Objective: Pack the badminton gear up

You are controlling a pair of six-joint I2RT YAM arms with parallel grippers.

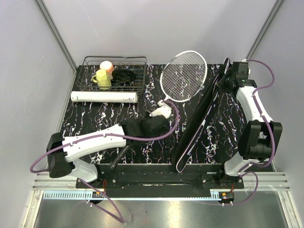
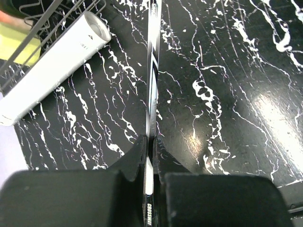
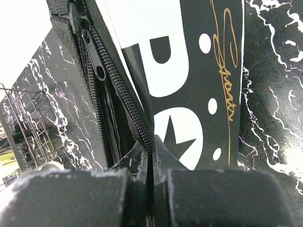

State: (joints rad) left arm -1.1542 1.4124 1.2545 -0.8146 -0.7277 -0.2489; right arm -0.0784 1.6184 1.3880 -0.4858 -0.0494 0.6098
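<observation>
Pinching the racket shaft tight in the left gripper, head pointing far-right. Clamping the bag by its unzipped edge with the right gripper, propping it on edge just right of the racket, roughly parallel. Counting one racket, one bag, one tube beside the basket; zero shuttlecocks spotted.

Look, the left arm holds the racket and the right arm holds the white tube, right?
Not quite. In the right wrist view, the right arm's jaws are shut on the zipper edge of the black bag, not the white tube. The tube lies untouched beside the wire basket in the top view. The left arm's jaws do hold the racket.
</observation>
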